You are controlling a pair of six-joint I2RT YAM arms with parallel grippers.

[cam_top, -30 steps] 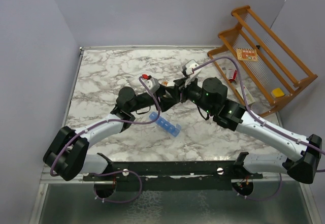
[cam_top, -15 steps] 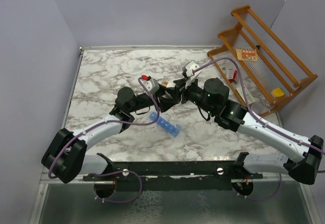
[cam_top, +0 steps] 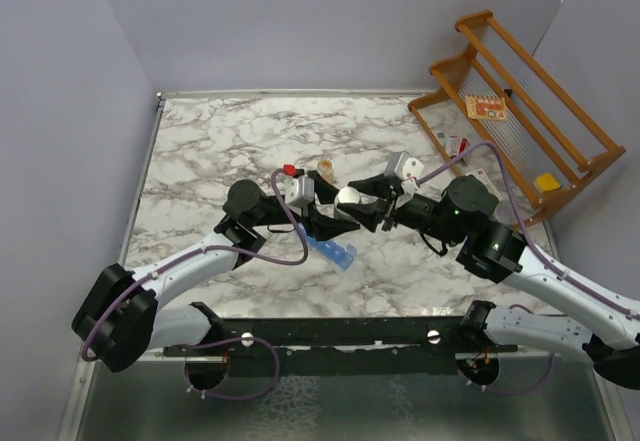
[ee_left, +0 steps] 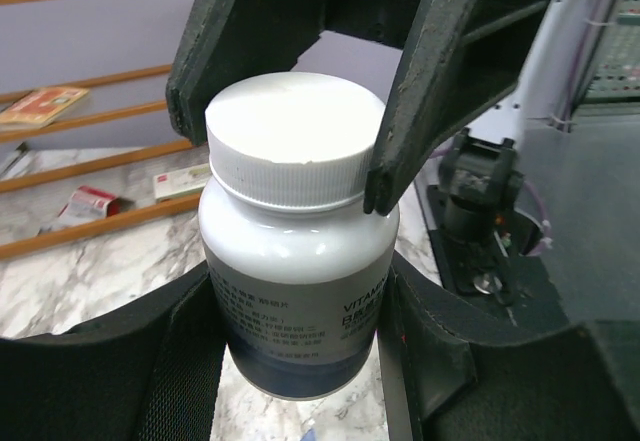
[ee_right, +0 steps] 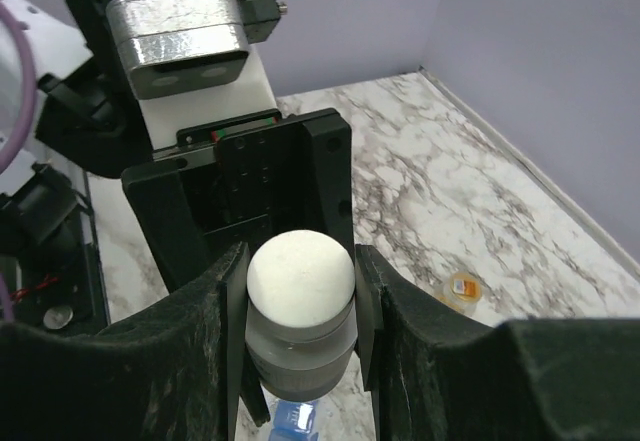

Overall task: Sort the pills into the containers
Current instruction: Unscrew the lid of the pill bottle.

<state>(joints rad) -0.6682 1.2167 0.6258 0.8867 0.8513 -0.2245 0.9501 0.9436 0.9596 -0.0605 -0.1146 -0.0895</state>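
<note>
- Narrow translucent blue plastic strip of lidded containers (cam_top: 330, 246) lies on the marble tabletop (cam_top: 200, 151) — just below the two grippers.
- White white-capped plastic bottle (ee_left: 295, 231) is held above it.
- Left gripper (ee_left: 300, 301) fingers pinch the bottle's body.
- Right gripper (ee_right: 300, 271) fingers clamp its cap — the grip looks tight, probably.
- Small amber bottle (cam_top: 325, 168) stands behind.

We are looking at a white-capped bottle (ee_left: 290, 261) hanging above the marble table (cam_top: 220, 141), a small amber bottle (cam_top: 325, 169) sitting just behind it, and a wooden rack (cam_top: 545, 91) standing at the right, carrying an orange card (cam_top: 487, 108) and a yellow block (cam_top: 546, 182).
</note>
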